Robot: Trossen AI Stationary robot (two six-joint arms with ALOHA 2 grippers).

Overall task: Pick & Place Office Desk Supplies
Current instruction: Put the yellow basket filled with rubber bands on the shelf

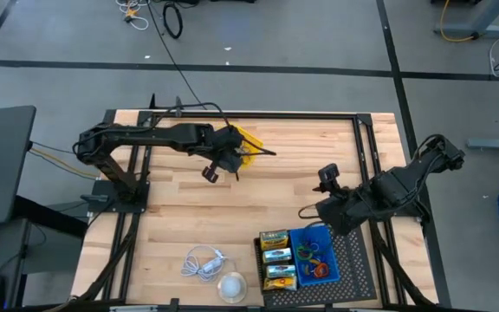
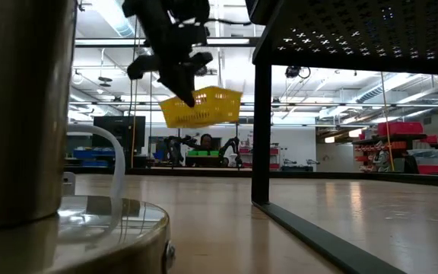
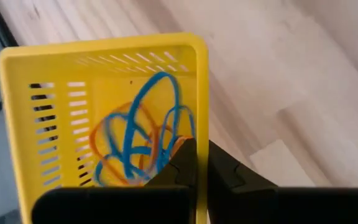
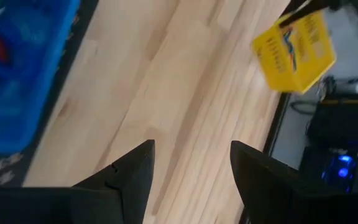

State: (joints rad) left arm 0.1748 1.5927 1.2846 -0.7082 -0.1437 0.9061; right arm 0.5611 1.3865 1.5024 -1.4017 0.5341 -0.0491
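Note:
A small yellow slotted basket [image 1: 249, 141] hangs in the air over the far middle of the table, held by my left gripper [image 3: 202, 171]. In the low view the basket [image 2: 204, 106] is tilted, well above the wood. Blue and orange loops [image 3: 142, 137] lie inside it. My right gripper [image 4: 191, 168] is open and empty, hovering over bare wood beyond the black tray's far edge. Yellow-and-green crayon boxes [image 1: 277, 256] and a blue bin [image 1: 314, 256] of coloured loops sit on the tray. My left gripper pinches one side wall of the basket at its rim [image 3: 202, 146], one finger inside and one outside. The fingers slant down onto it from above. The basket is lifted clear of the table and hangs tilted below the fingers [image 2: 185, 95].
The black perforated tray [image 1: 358, 260] stands on legs [image 2: 261, 129] at the near right. A white coiled cable [image 1: 204, 263] and a white round object [image 1: 231, 286] lie near the front edge. Bare wood stretches across the table's middle [image 1: 258, 195].

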